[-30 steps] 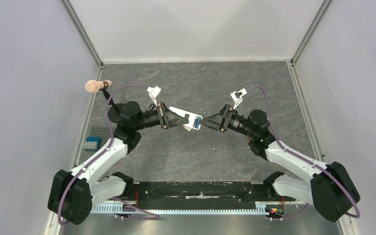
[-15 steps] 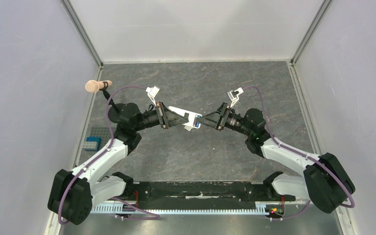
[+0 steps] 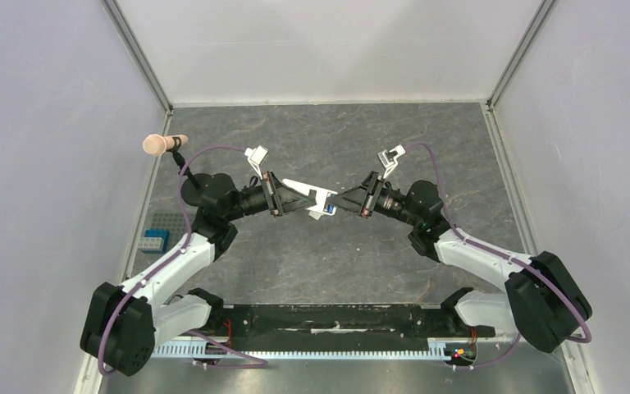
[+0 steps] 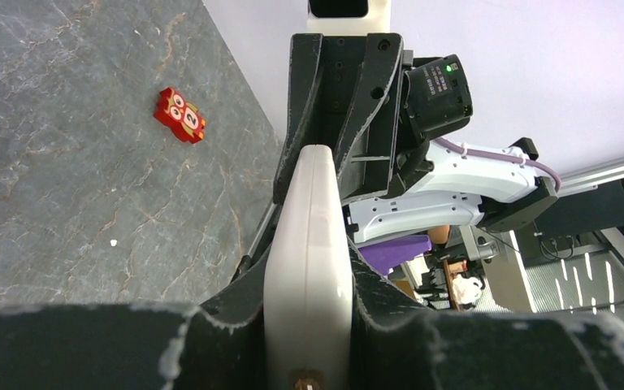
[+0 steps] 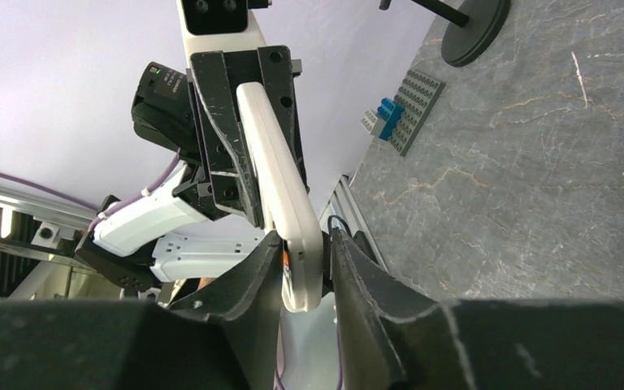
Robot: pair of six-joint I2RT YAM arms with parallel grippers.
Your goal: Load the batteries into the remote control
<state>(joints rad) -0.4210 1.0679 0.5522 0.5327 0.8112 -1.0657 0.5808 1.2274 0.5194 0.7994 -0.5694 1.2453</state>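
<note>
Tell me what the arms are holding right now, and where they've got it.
The left gripper clamps the remote by one end. The right gripper straddles its other end; whether it grips cannot be told.

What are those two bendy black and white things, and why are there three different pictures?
They are two robot arms bolted to a grey table. The wide picture looks down from above. The other two come from a little camera on each wrist, looking along the jaws. The left arm squeezes a white remote in its jaws, up off the table. The right arm has its jaws on either side of the remote's other end; I cannot tell whether they pinch it. On the table lie a red owl block, a grey studded plate with a blue brick, and a stand with a pinkish tip.
</note>
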